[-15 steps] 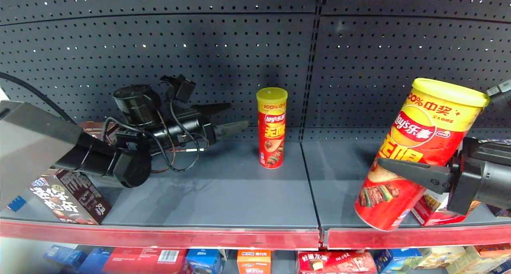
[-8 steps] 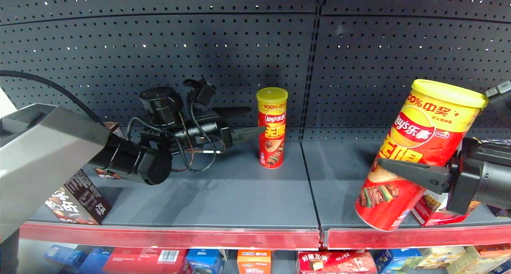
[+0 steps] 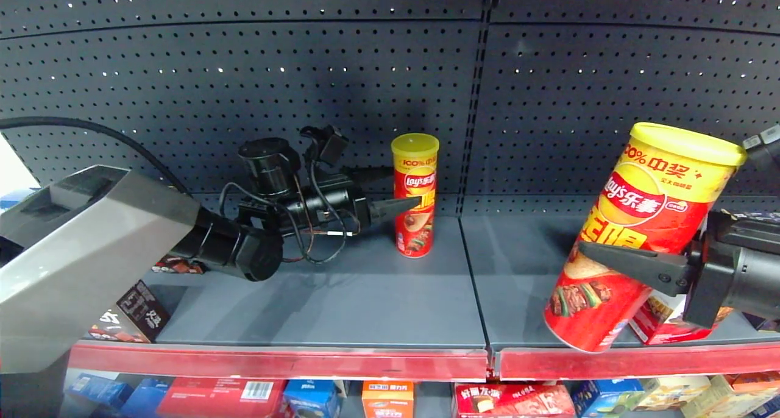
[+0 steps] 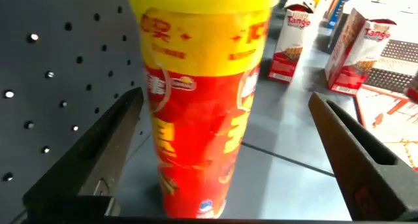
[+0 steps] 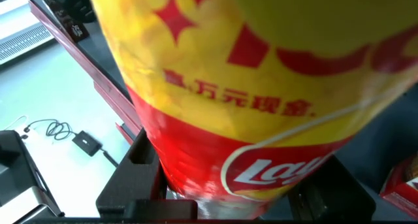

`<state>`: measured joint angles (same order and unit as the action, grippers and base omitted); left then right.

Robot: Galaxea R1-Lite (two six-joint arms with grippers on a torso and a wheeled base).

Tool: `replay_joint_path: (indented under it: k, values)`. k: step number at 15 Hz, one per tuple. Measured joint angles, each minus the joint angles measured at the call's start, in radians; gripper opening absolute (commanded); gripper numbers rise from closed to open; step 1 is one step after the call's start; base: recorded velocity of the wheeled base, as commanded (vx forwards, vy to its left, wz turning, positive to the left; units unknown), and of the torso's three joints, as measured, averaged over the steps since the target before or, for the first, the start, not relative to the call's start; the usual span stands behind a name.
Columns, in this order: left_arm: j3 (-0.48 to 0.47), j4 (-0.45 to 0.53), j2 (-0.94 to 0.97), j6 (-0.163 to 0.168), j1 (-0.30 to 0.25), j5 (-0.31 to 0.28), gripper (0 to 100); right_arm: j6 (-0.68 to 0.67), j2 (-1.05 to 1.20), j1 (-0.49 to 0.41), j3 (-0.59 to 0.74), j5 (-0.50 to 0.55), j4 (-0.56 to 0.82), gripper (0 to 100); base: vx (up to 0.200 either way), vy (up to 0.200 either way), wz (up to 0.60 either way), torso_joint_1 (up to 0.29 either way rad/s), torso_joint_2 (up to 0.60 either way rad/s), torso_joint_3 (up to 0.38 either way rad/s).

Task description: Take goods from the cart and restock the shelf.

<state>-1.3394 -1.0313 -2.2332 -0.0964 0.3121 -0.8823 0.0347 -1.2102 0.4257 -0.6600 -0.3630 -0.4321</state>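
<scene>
Soft frontal light, broad dim shadows on the shelf back, fisheye bowing at head-view edges.

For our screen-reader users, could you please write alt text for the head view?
The open left tool brackets an upright can at the back of a shelf. The right tool grips a tilted can at the shelf's front.

Glossy upright can (plastic lid) on matt metal shelf.
</scene>
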Motion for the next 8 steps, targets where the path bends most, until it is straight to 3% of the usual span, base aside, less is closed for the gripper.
replay_joint_path:
  k: [4,8]
  values:
    - [-0.038,0.002,-0.032,0.000,0.006,0.000,100,-0.001,-0.002,0.000,0.000,-0.022,0.000,0,0.000,0.000,0.00,0.000,0.00,0.000]
    - [-0.128,0.098,-0.061,-0.001,0.022,0.002,100,-0.001,-0.004,-0.013,0.001,-0.025,0.000,0,0.000,0.000,0.00,0.000,0.00,0.000]
